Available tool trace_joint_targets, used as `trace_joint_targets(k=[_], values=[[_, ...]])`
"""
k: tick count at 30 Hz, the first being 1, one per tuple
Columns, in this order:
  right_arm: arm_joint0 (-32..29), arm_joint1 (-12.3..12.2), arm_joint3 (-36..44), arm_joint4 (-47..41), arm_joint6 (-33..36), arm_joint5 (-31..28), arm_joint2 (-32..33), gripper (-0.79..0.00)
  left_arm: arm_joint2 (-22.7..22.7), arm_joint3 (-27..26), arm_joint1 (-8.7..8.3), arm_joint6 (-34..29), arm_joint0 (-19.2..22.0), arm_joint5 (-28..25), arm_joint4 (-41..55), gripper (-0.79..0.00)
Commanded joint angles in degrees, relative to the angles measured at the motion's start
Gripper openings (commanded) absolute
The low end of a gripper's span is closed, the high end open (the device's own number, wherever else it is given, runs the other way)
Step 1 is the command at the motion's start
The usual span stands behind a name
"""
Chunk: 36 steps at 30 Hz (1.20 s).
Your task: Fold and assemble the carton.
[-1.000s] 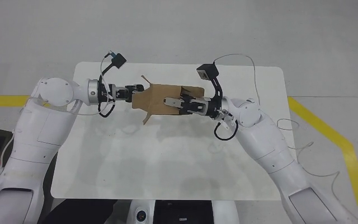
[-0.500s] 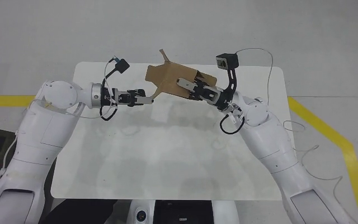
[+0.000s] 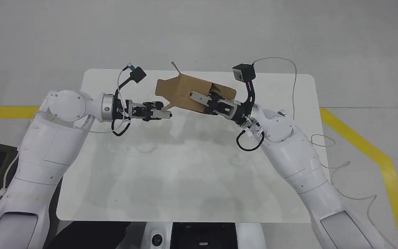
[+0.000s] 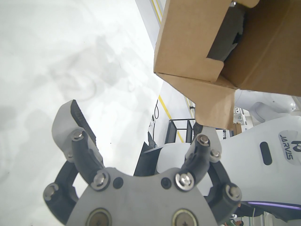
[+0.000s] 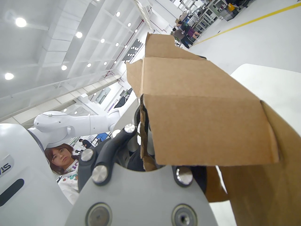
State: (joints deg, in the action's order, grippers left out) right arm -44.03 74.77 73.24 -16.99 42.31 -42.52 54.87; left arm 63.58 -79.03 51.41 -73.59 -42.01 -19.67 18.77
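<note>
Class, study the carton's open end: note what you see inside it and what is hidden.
Inside the carton, bare cardboard walls show, plus a dark shape, probably a finger of the right gripper clamping one wall. The panels cover the rest of the interior.
</note>
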Motion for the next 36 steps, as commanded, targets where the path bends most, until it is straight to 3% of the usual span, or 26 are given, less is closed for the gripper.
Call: trace_joint_targets(k=[1, 10, 25, 36], values=[[0.0, 0.0, 0.0, -0.6, 1.5, 0.3, -0.1, -0.785, 0.2, 0.4, -0.01, 0.1, 0.2, 0.2, 0.3, 0.0], [0.9, 0.0, 0.0, -4.9, 8.9, 1.8, -1.3, -0.785, 0.1, 0.3, 0.03, 0.2, 0.0, 0.3, 0.3, 0.0], [1.4, 0.4, -0.9, -5.4, 9.9, 1.6, -1.4, -0.785, 0.5, -0.9, -0.11, -0.4, -0.7, 0.2, 0.5, 0.0], [1.3, 0.3, -2.2, -7.7, 15.9, 4.9, -2.2, -0.785, 3.1, 6.5, -0.17, 2.5, 2.3, 1.6, 2.3, 0.0]])
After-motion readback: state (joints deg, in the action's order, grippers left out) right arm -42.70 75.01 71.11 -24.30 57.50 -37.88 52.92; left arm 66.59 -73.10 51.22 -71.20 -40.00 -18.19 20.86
